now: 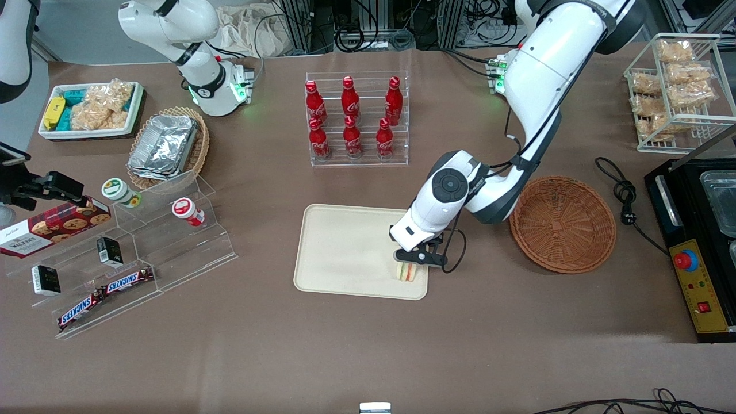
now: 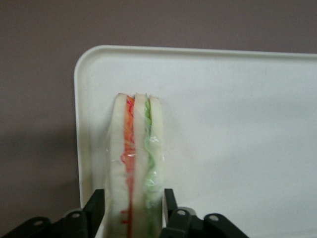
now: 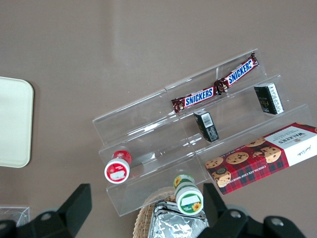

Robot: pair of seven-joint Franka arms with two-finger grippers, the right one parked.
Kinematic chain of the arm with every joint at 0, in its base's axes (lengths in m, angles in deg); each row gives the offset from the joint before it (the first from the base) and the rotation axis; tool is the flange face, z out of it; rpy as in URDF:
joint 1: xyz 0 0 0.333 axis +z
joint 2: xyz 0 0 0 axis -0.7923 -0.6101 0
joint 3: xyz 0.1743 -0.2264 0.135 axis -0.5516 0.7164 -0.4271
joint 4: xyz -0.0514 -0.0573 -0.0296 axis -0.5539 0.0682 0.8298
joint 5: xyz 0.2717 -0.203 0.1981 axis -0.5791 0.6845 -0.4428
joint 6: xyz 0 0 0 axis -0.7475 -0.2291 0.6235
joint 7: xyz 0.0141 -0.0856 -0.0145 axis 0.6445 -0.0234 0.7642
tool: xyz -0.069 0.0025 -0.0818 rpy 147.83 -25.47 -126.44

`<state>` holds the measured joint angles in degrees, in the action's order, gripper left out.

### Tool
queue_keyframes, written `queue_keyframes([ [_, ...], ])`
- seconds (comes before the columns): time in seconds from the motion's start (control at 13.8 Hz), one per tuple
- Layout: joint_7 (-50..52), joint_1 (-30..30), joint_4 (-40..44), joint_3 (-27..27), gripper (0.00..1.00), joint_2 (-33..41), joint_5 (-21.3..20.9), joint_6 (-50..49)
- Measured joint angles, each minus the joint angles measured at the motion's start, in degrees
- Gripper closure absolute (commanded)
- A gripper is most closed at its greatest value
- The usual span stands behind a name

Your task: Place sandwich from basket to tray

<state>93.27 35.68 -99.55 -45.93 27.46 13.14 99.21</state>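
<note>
The sandwich point(image 1: 406, 271), a pale wedge with red and green filling, stands on edge on the cream tray point(image 1: 345, 253), close to the tray corner nearest the front camera and toward the working arm's end. My left gripper point(image 1: 413, 261) is low over it. In the left wrist view the gripper point(image 2: 134, 194) has its black fingers point(image 2: 99, 204) against both bread faces of the sandwich point(image 2: 133, 148), with the tray point(image 2: 237, 124) under it. The reddish-brown wicker basket point(image 1: 562, 223) lies beside the tray, toward the working arm's end, with nothing in it.
A clear rack of red cola bottles point(image 1: 356, 118) stands farther from the front camera than the tray. A clear stepped shelf with Snickers bars point(image 1: 106, 290) and small pots lies toward the parked arm's end. A black control box point(image 1: 698, 253) and cable lie past the basket.
</note>
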Motion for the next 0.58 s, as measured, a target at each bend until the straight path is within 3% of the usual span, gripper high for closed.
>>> queue_keyframes([
  [0.36,5.27,4.18,1.49,-0.73,0.01,10.41,-0.07,-12.1],
  [0.58,0.25,10.3,2.0,-0.82,0.01,19.7,3.87,-23.14],
])
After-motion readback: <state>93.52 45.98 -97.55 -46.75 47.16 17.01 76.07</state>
